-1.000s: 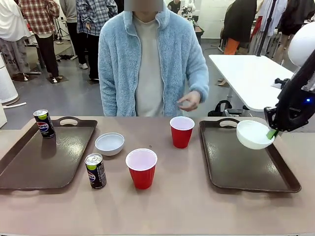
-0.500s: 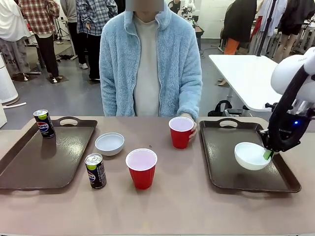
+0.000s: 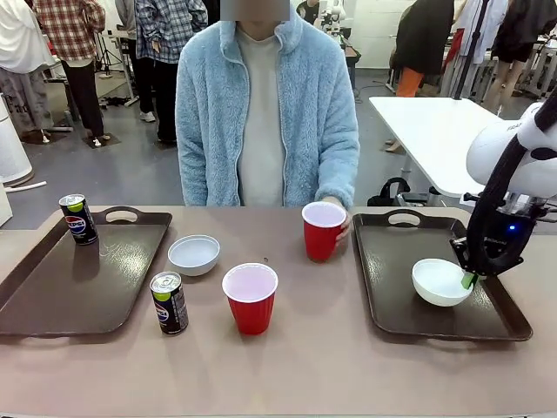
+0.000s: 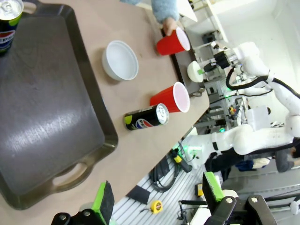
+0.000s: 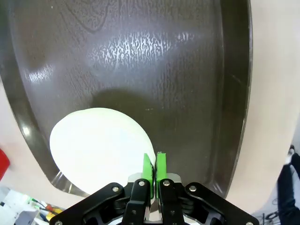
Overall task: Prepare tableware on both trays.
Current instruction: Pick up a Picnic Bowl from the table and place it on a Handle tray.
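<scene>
The white bowl [image 3: 441,282] lies in the right tray [image 3: 396,296], near its right rim. The right jaws are clamped on the bowl's rim. The left jaws stand wide apart, empty, near the left tray [image 4: 42,108].

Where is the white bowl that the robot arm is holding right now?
In the front view, the white bowl is low over the right tray, toward its right rim, pinched at its edge by the right gripper.

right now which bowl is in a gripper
The bowl at the right tray, rim pinched by the right gripper; the other bowl sits free on the table.
</scene>
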Robot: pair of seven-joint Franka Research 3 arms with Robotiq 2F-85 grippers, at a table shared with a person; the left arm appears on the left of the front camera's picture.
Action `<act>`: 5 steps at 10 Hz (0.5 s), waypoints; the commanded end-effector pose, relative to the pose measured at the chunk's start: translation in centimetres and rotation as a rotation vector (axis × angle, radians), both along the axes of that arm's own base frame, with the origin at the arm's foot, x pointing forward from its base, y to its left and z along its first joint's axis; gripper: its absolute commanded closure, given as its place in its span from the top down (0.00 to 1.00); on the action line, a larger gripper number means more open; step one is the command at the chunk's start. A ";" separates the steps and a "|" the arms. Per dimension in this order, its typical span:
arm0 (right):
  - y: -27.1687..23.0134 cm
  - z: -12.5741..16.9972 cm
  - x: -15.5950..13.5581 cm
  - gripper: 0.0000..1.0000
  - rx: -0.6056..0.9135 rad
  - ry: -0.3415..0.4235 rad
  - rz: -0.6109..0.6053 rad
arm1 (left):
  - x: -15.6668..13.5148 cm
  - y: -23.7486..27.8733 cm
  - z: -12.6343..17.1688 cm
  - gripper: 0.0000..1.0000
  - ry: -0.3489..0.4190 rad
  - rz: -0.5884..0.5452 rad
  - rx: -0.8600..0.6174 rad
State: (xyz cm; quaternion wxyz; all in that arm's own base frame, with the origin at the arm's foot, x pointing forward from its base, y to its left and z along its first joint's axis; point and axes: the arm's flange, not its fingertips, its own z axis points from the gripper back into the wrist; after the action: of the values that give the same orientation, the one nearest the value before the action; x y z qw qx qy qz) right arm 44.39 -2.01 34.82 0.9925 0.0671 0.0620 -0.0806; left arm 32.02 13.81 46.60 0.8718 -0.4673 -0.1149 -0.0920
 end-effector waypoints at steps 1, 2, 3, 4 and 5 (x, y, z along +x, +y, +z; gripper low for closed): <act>0.2 -0.2 0.4 0.00 -0.045 -0.005 -0.024 | 0.0 0.0 0.1 1.00 -0.008 -0.001 -0.016; 0.2 -0.4 0.4 0.00 -0.050 0.001 -0.026 | 0.0 0.0 0.1 1.00 -0.008 -0.001 -0.016; 0.2 -0.4 0.3 0.37 -0.049 0.017 -0.035 | 0.0 0.0 0.1 1.00 -0.008 -0.001 -0.016; 0.7 0.3 -0.4 0.64 -0.039 0.002 -0.026 | 0.0 0.0 0.1 1.00 -0.008 -0.001 -0.016; 1.2 1.0 -1.0 0.97 -0.039 -0.012 -0.015 | 0.0 0.0 0.1 1.00 -0.008 -0.001 -0.016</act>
State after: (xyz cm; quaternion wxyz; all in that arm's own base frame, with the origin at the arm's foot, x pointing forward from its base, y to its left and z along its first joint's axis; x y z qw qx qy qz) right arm 44.31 -1.49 35.14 0.9924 0.0637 0.0591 -0.0876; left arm 32.02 13.81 46.60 0.8718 -0.4673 -0.1148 -0.0920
